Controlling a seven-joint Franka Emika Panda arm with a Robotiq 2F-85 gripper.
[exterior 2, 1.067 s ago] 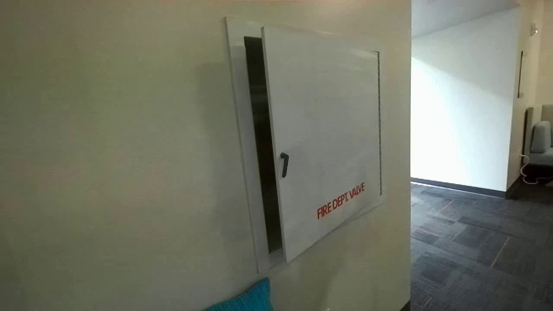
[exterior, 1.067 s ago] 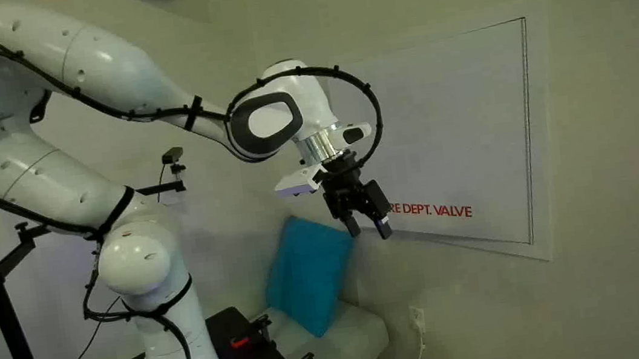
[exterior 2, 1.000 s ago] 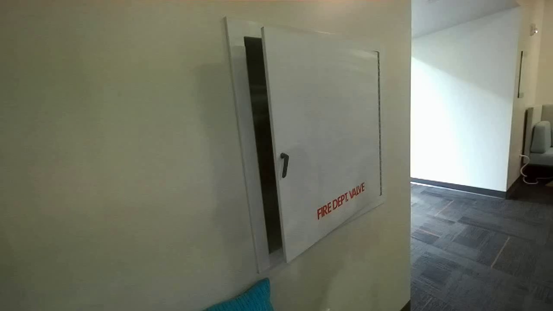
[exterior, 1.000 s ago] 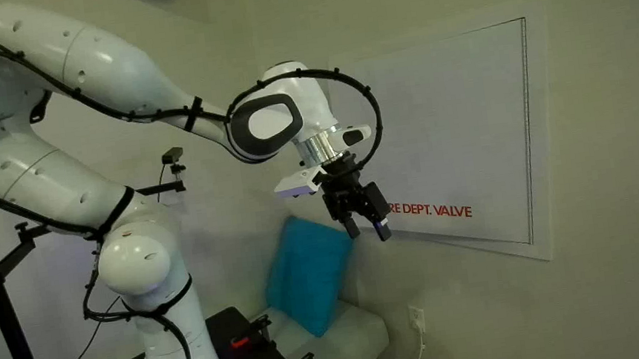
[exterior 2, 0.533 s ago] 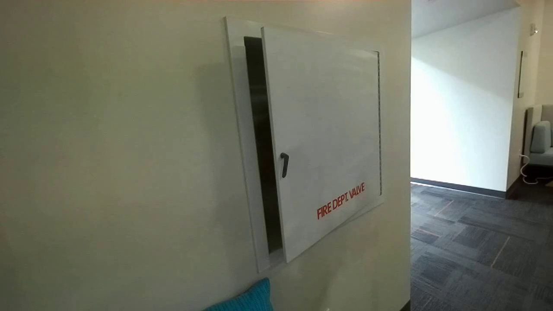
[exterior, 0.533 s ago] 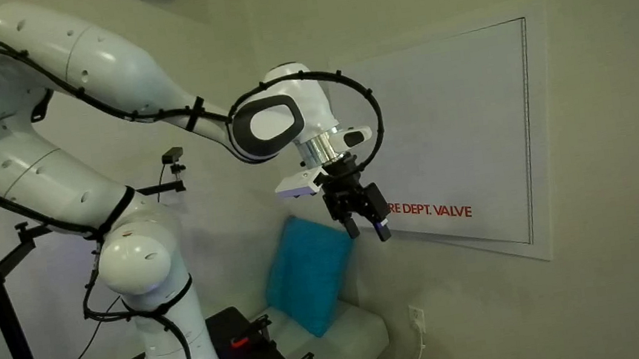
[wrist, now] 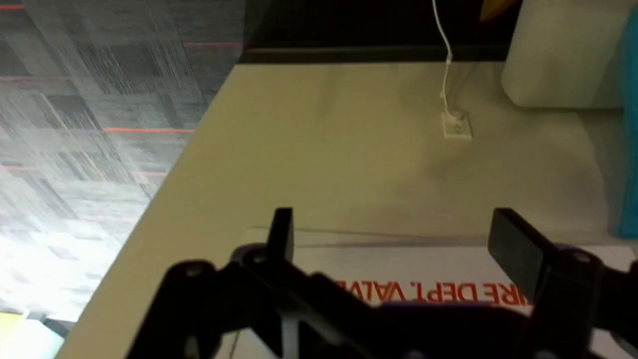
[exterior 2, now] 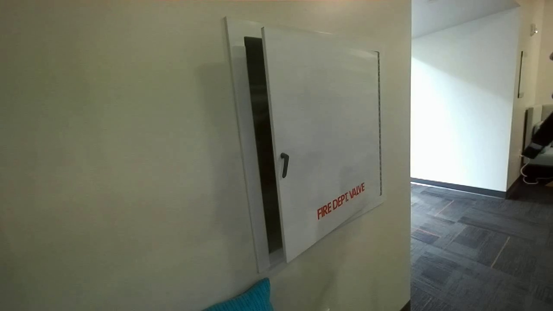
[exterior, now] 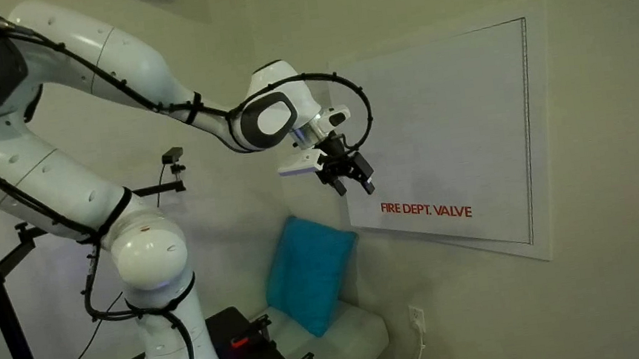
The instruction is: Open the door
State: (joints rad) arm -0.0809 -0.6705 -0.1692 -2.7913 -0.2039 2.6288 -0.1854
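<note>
White and flat, the door (exterior 2: pixel 324 125) stands ajar beyond the fingertips of the gripper (exterior: pixel 355 189), its free edge parted from the frame (exterior 2: pixel 249 142) by a dark gap (exterior 2: pixel 265 155); the step in hand, I judge, is to widen an opening rather than work the dark handle (exterior 2: pixel 284 165) set near that edge. The hinge line (exterior 2: pixel 379 125) runs down the side farther from the fingers, so the pull should follow an arc about it, not a straight line. Fingers stand wide with nothing held, apparently apart from the door, and the red lettering (wrist: pixel 433 292) shows between them, upside down, in the wrist view. To do this well, slip one fingertip just behind the free edge from the gap side and draw outward gently; pressing on the face would likely swing the door closed. Hooking seems safer than pinching, since the edge will turn against the pads as it opens. How deep the gap lets a fingertip go, I cannot tell, so enter slowly. Lower than the fingers, a teal cushion (exterior: pixel 312 275) stands tilted on a pale seat (exterior: pixel 349 343), and a wall outlet (exterior: pixel 417 316) trails a white cord (exterior: pixel 418 357); keep the fingers high enough to pass over the cushion.
</note>
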